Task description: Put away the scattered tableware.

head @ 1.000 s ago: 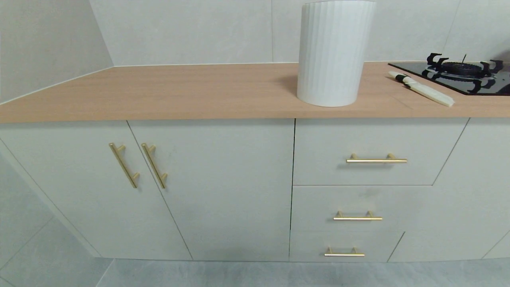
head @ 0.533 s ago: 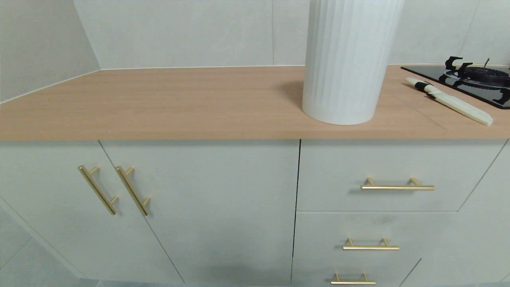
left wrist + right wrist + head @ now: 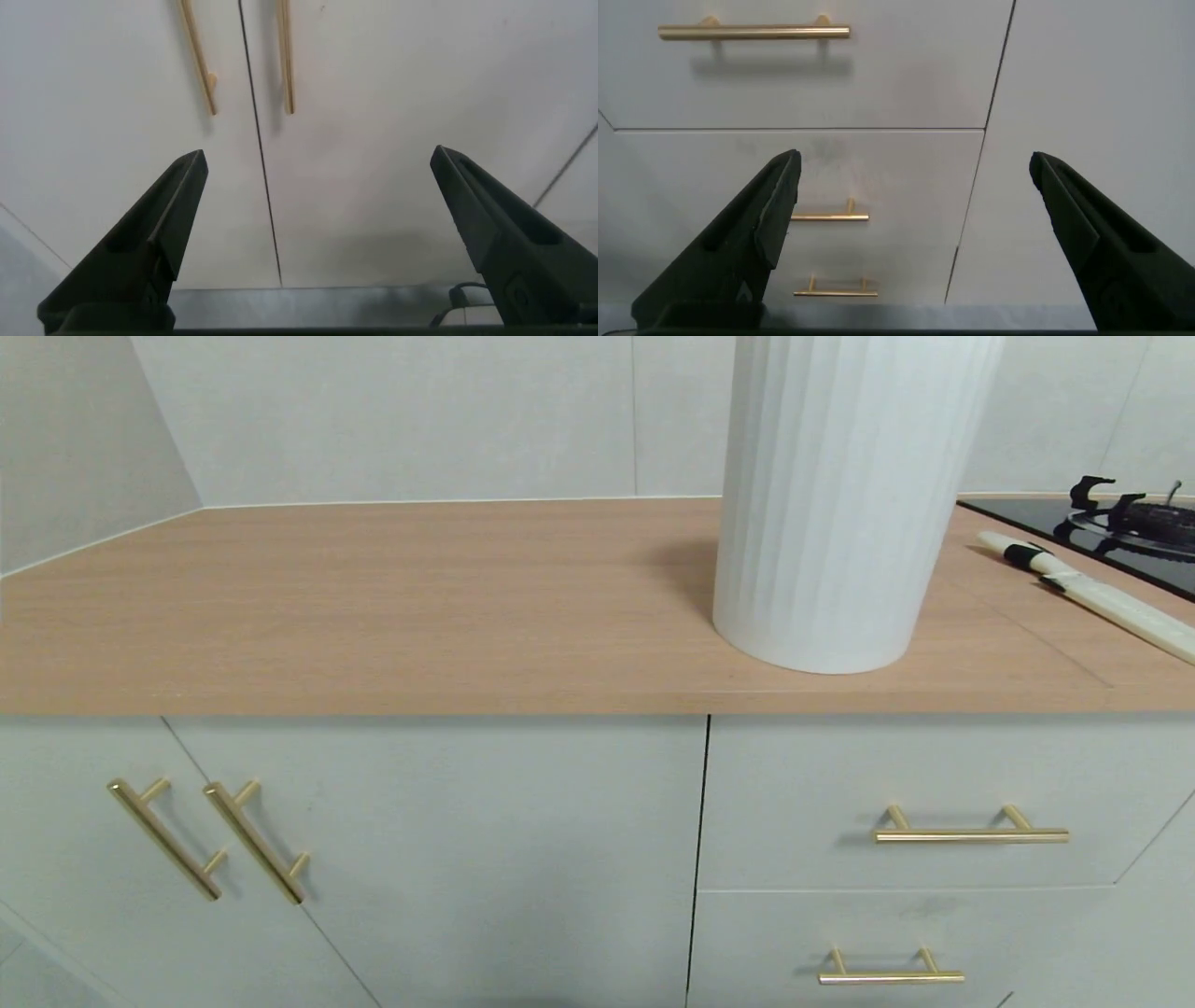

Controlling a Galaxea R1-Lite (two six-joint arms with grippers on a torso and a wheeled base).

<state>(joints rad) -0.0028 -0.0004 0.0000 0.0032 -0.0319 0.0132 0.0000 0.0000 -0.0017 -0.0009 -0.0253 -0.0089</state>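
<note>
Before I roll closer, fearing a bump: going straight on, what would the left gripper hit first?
The left gripper, open, would likely meet the closed cabinet doors near their seam; depth is unclear.

White ribbed container point(image 3: 845, 504), wood-grain counter point(image 3: 373, 607), cream knife point(image 3: 1088, 595) w/ blk band.

I'm in a kitchen: wood counter point(image 3: 373, 607), gas hob point(image 3: 1134, 527), tiled wall point(image 3: 420, 420), cabinet doors and drawers with gold handles point(image 3: 971, 835).

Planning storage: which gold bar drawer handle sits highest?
The long gold bar handle on the top drawer, just under the wooden countertop; the shorter handles sit lower.
</note>
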